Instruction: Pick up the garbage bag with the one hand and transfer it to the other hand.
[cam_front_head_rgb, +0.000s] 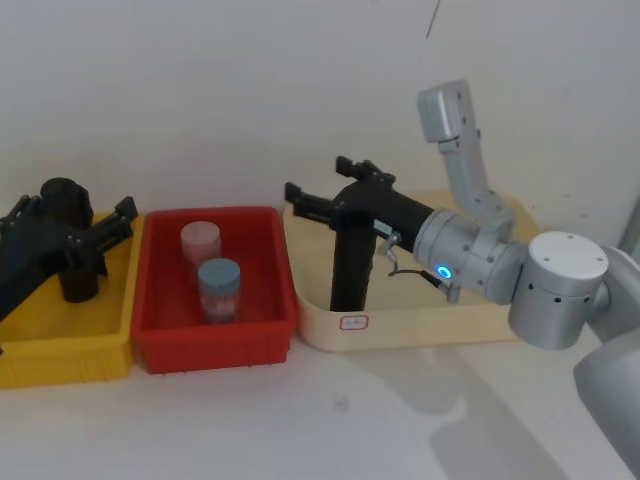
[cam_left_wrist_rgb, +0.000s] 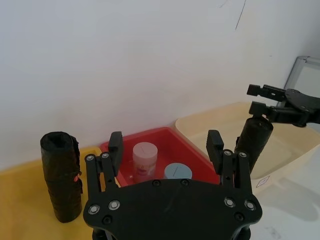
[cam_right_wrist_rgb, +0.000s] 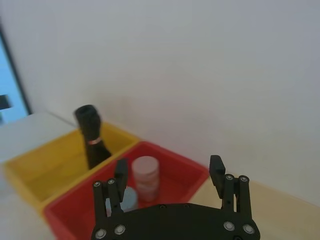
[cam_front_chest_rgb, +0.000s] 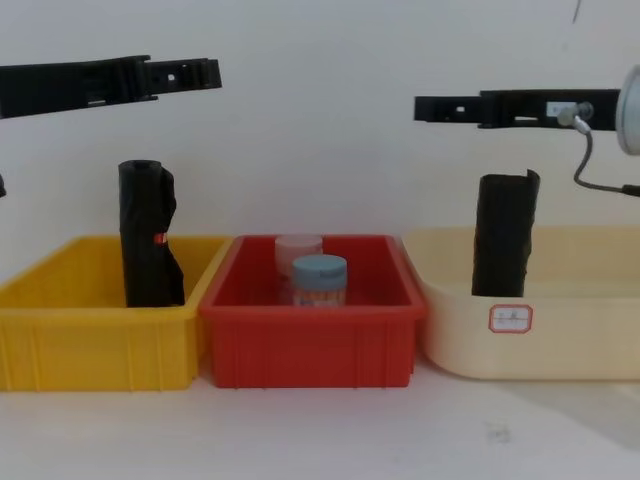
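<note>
One black plastic garbage-bag roll (cam_front_chest_rgb: 505, 235) stands in the cream bin (cam_front_chest_rgb: 570, 350) by the right edge of the bench (cam_front_chest_rgb: 300, 435). We judge it light and squashy: pinch mid-height. Right tool (cam_front_head_rgb: 316, 177) hovers released above it; left tool (cam_left_wrist_rgb: 165, 136) released near the left edge.

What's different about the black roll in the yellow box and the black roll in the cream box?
The black roll in the yellow bin has a small red mark and a flap bulging out at its side. The garbage bag in the cream bin is plain, with a loose corner at its top edge. Both are black, rolled up, standing upright and taller than their bins.
</note>
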